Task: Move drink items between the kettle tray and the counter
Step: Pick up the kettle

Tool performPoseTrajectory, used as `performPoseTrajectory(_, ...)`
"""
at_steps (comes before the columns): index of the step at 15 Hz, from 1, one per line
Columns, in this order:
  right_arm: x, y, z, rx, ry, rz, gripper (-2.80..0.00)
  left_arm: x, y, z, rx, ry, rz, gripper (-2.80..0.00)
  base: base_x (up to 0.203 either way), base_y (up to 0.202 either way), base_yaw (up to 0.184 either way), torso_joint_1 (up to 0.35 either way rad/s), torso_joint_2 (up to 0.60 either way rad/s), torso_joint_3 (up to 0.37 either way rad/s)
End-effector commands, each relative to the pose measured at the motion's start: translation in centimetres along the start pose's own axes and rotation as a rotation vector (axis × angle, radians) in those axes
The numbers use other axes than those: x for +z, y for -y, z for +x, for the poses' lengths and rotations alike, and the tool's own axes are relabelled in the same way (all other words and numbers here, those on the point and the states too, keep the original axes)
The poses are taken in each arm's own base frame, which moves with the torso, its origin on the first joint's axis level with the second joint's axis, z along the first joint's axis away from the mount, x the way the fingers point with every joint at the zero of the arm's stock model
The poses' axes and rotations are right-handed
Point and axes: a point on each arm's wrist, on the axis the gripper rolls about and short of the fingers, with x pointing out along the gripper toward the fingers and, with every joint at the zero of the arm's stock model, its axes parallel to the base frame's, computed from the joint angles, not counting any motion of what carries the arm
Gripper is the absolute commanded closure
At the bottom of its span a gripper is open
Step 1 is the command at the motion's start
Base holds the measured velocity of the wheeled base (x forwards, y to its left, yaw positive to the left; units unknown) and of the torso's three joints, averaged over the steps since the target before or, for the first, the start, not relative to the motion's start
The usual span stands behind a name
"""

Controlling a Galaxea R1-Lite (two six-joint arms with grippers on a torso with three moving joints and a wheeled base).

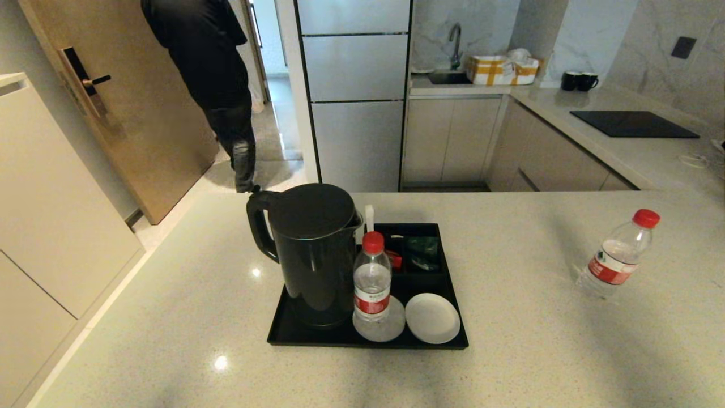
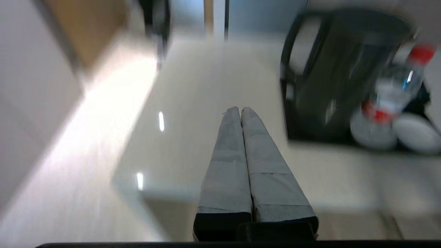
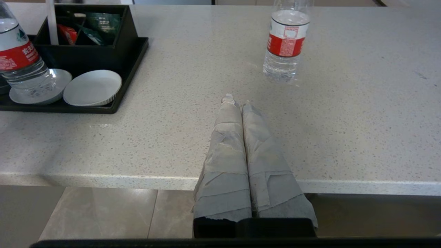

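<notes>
Left wrist view gives me the left gripper with its taped fingers pressed together on nothing, hanging over the table's near edge, short of the kettle tray. On the right wrist view I see the right gripper likewise closed and empty, just past the near edge. The electric kettle stands on the tray's left side. A water bottle stands on a white saucer at the tray's front edge, an empty saucer beside it. A second water bottle stands on the table toward its right edge, well apart from the tray.
</notes>
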Motion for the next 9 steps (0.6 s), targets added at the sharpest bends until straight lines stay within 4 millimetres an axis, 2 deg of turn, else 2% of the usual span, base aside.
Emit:
performPoseTrajectory(1,0.0,0.0,0.0,0.0,0.002,-0.001,0.0,2.1,0.2,2.2,0.01,-0.228,-0.033,0.0,0.0,0.0,0.0,0.0,0.0,0.0)
performPoseTrajectory(4,0.0,0.0,0.0,0.0,0.002,-0.001,0.0,3.7,0.5,6.5,0.02,-0.299,-0.061,0.0,0.0,0.0,0.0,0.0,0.0,0.0)
performPoseTrajectory(7,0.0,0.0,0.0,0.0,0.001,-0.001,0.0,3.7,0.7,10.9,0.025,-0.343,-0.063,0.0,0.0,0.0,0.0,0.0,0.0,0.0)
performPoseTrajectory(9,0.0,0.0,0.0,0.0,0.0,-0.001,0.0,3.3,0.8,12.9,0.016,-0.3,-0.061,0.0,0.0,0.0,0.0,0.0,0.0,0.0)
